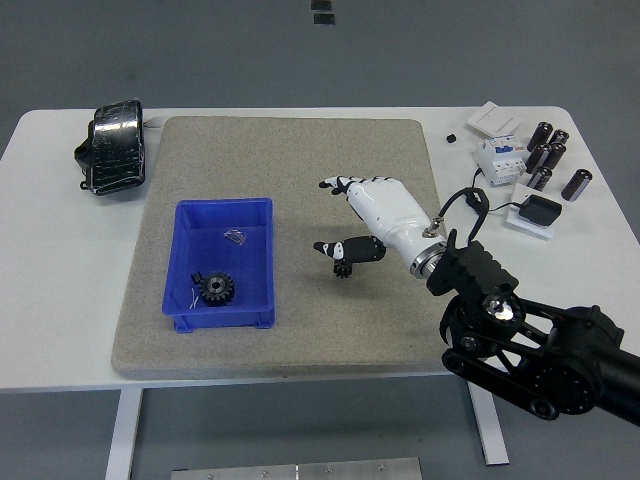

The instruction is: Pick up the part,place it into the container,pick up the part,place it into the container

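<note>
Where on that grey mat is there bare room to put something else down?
The grey mat is bare along its far half, beyond the blue bin, and along its near strip. The middle is taken by the right hand, fingers open, over a small dark part. The table's far right corner is crowded with cylinders and boxes.

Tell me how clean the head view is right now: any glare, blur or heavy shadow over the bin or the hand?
Head view: even, soft light; the blue bin and the gear inside it are sharp, with only faint shadows. The right hand, open above the grey mat, is crisp, with mild sheen on its white shell. No glare.
</note>
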Motion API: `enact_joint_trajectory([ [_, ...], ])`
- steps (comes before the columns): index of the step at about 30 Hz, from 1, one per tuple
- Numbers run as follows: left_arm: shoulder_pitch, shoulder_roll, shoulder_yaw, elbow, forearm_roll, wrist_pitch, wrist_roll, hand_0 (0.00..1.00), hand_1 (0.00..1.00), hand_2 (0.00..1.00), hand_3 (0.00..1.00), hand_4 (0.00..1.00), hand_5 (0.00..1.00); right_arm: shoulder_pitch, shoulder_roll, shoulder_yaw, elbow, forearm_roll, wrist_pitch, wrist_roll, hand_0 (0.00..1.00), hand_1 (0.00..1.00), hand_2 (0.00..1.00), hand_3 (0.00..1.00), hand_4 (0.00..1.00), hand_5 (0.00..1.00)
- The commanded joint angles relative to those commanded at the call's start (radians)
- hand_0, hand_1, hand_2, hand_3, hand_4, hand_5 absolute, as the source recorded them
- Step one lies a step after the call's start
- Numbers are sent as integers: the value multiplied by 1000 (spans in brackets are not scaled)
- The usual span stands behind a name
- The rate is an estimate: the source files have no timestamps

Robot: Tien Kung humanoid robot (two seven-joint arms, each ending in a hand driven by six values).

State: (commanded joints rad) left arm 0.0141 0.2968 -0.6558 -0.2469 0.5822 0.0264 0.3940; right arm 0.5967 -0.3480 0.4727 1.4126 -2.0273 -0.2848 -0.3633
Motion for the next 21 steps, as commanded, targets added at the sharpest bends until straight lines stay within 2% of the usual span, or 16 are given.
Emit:
enact_joint_trajectory([
  [8,-1,-1,0,-1,2,0,1,692,682,671,634,737,256,9,-8,-74,-38,-5,22,-1,347,455,708,757,821,379],
  [19,-2,0,-7,0,17,-2,3,692,682,671,634,737,256,51,38,-152,-140,22,16,24,345,455,700,755,827,384],
  [20,-2,0,-7,0,17,-2,3,692,682,671,628,736,255,53,43,-157,-150,23,14,26,333,446,640,726,818,387],
  [21,-2,0,-7,0,17,-2,3,692,682,671,628,736,255,56,48,-162,-162,25,13,29,333,446,640,726,818,387],
])
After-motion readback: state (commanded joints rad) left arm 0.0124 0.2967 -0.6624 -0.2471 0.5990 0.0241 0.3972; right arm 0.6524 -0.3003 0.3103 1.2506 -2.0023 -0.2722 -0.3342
